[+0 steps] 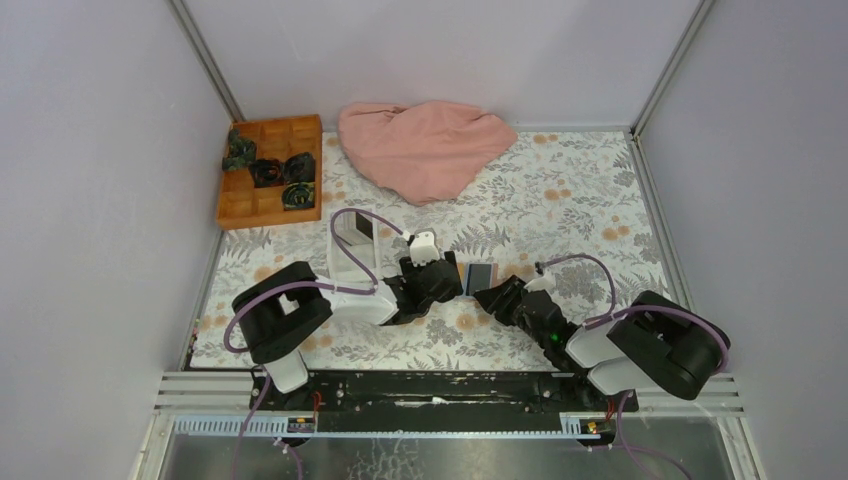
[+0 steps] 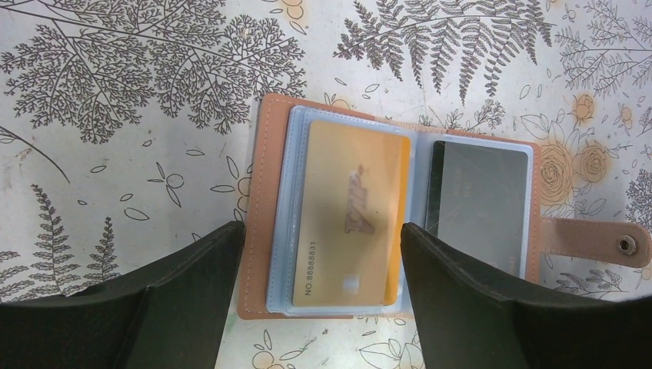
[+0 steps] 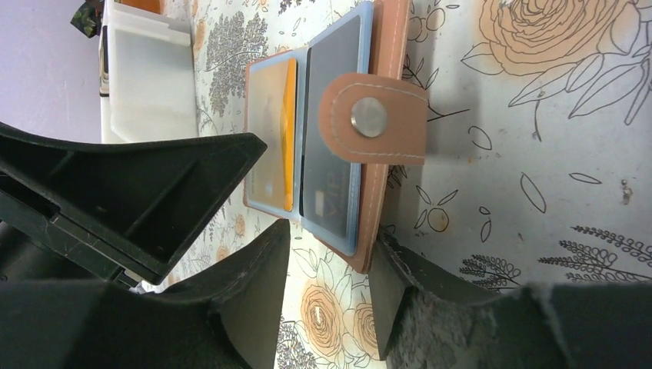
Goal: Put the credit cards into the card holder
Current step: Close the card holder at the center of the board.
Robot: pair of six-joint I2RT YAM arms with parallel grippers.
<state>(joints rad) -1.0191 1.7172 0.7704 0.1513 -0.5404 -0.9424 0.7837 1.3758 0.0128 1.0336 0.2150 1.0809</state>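
The reddish-brown card holder [image 1: 478, 277] lies open on the floral cloth between my two grippers. In the left wrist view its leather cover [image 2: 257, 192] holds clear sleeves with a gold card [image 2: 350, 215] on the left and a dark grey card [image 2: 478, 196] on the right; the snap strap [image 2: 607, 242] sticks out to the right. My left gripper [image 2: 323, 231] is open, its fingers astride the holder's near edge. My right gripper [image 3: 330, 246] is closing, and the holder's corner [image 3: 377, 254] is beside one fingertip. No blue card is in view.
A white tray [image 1: 352, 250] stands just left of the left gripper and also shows in the right wrist view [image 3: 146, 81]. An orange wooden box [image 1: 270, 170] with dark items sits at the back left. A pink cloth [image 1: 425, 145] lies at the back. Walls close in on both sides.
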